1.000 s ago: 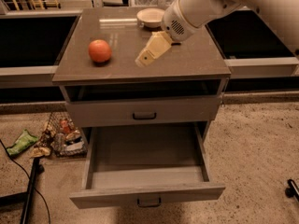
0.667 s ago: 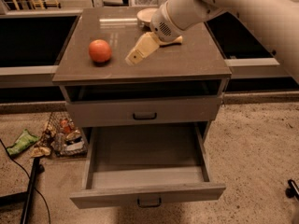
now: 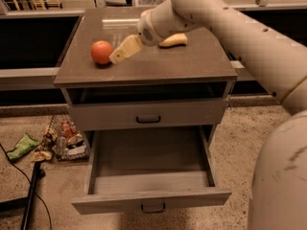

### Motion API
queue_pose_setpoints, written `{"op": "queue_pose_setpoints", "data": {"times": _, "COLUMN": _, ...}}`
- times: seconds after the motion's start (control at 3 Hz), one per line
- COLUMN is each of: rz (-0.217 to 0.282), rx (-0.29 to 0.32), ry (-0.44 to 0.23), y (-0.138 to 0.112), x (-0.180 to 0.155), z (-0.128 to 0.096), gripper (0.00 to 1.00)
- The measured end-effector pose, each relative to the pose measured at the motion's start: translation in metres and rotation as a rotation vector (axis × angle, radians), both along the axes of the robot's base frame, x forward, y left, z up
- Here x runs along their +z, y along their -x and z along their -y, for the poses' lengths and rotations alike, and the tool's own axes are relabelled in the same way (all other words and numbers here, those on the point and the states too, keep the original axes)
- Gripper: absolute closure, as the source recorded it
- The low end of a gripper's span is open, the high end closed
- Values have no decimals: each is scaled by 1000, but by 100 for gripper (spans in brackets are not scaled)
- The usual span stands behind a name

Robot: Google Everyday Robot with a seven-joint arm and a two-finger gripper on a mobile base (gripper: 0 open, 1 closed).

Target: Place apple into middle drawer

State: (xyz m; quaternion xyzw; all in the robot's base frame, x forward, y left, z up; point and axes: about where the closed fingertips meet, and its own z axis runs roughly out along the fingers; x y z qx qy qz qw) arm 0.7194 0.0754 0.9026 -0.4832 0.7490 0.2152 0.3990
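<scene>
My gripper [image 3: 116, 56] low over the table [image 3: 192, 67], tip just beside the apple [image 3: 101, 52] resting there, I can't tell whether it's open or closed, middle drawer [image 3: 151, 201] pulled out below

Pale robot arm [image 3: 249, 47] coming in from btm right, running up right side, bent near top centre, wrist [image 3: 149, 28] angled down-left, beige gripper [image 3: 117, 55] upper left-centre of frame, tip pointing down-left

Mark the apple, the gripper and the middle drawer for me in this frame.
apple [image 3: 101, 51]: camera view, centre of the fruit.
gripper [image 3: 115, 57]: camera view, its tip, just right of the apple.
middle drawer [image 3: 192, 197]: camera view, front panel of the open drawer.
</scene>
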Motion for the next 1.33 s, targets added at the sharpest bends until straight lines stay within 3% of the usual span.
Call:
{"op": "queue_pose_setpoints", "data": {"times": 0.67, "rz": -25, "rx": 28, "ry": -113, "y": -23, "x": -22, "z": -66, "gripper": 0}}
{"op": "queue_pose_setpoints", "data": {"times": 1.33, "rz": -45, "rx": -1, "ry": -142, "y": -42, "x": -45, "z": -95, "gripper": 0}}
